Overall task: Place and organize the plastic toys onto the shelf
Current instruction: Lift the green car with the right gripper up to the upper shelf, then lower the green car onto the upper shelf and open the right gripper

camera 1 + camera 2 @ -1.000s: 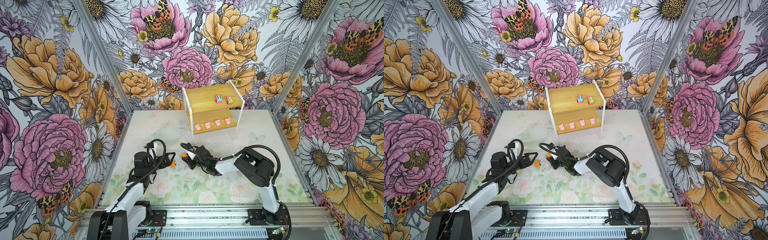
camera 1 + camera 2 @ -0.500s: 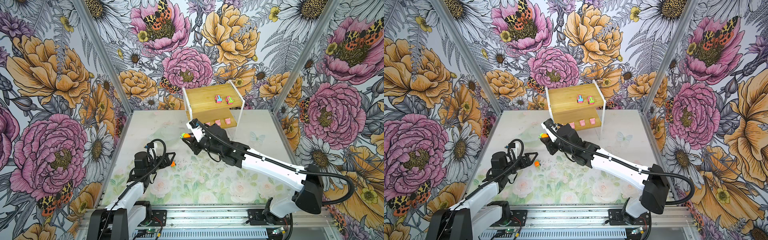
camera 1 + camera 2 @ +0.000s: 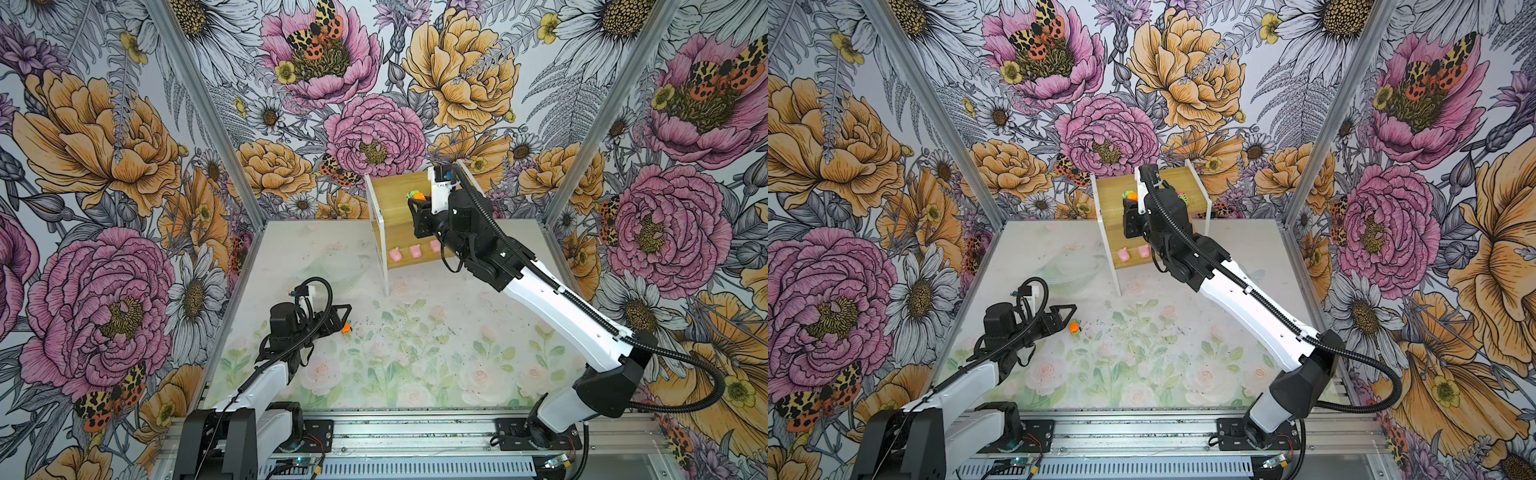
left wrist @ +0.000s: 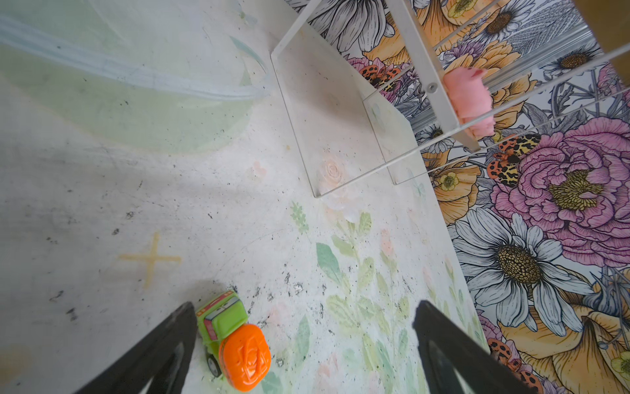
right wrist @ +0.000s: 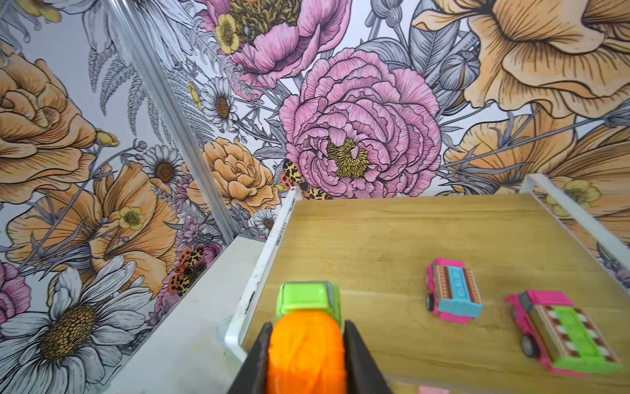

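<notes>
Both top views: the right tool (image 3: 417, 200) is up at the shelf (image 3: 388, 195), upper middle of the frame, pinched tight on an orange-and-green car (image 3: 415, 194) over the top board. Can't tell if the car touches the wood. 3 pink pigs (image 3: 414, 250) show on the lower board in a top view, and the arm covers the rest of that row. Lower left of centre, the left tool (image 3: 1073, 318) sits low over the tabletop (image 3: 1142, 365) with its jaws spread wide. The second orange-and-green car (image 3: 1074, 328) lies on the tabletop just beside it.

Left wrist: jaws wide apart, and that loose car is right up against 1 of the black fingers (image 4: 163, 341). 1 pig peeks out behind the shelf's white frame, further off.

Right wrist: the tool is clamped on the orange end of its car, with the green cab poking out over the top board near the white side rail. 2 pink cars, 1 turquoise-topped (image 5: 455, 290) and 1 green-topped (image 5: 566, 337), sit on that same board, near each other but not touching.
</notes>
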You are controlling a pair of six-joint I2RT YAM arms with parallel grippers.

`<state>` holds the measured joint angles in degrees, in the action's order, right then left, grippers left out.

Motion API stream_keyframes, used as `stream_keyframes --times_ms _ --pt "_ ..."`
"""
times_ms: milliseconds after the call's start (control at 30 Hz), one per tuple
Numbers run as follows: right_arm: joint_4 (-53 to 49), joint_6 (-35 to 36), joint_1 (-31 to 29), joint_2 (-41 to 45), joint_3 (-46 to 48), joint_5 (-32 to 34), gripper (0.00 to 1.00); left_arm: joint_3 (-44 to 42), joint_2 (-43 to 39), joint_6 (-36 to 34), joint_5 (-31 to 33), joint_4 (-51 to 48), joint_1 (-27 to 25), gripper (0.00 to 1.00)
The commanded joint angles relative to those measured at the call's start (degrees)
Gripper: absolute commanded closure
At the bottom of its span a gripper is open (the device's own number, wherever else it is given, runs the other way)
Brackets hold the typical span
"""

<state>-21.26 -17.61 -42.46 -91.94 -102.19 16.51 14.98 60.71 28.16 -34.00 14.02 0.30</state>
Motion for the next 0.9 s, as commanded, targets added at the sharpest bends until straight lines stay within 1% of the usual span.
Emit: stream_keyframes --times_ms 0,167,333,867 --pt "-3.5 -1.9 0.9 -3.7 -3.9 3.5 0.85 1.1 0.2 0.1 -1.3 2.3 -0.1 0.01" --pt "-4.1 -2.9 1.8 -7.1 -5.5 4.5 0.85 1.1 0.5 0.0 -1.2 2.3 0.0 0.01" --pt "-4.2 -3.5 2.4 -8.2 -5.4 5.9 0.84 1.1 0.9 -0.1 -1.3 2.3 -0.1 0.01" --pt "-4.2 -4.4 4.2 -9.4 -5.4 3.3 0.83 1.2 1.2 -0.3 -1.0 2.2 -0.1 0.01"
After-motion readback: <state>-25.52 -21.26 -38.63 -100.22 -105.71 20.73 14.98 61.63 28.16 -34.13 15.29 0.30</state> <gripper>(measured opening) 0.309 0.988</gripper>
